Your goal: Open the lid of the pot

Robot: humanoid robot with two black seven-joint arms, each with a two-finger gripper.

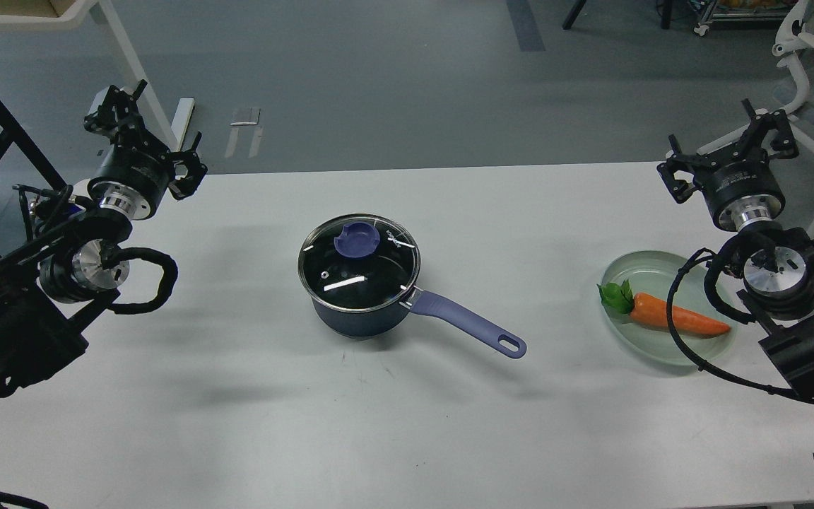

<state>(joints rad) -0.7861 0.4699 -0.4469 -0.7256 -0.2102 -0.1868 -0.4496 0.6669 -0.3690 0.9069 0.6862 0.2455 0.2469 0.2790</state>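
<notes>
Glass lid (pixel 359 263) on navy pot (pixel 361 318), both hands apart.

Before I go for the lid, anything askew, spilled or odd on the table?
Nothing stands out. The lid sits on the pot, its knob off toward the far rim. The carrot lies on its plate. No spills show.

Lid (pixel 360 263) showing glossy clear glass, metal rim; pot (pixel 357 322) looking matt dark; table (pixel 237 396) appearing smooth, matt white.
</notes>
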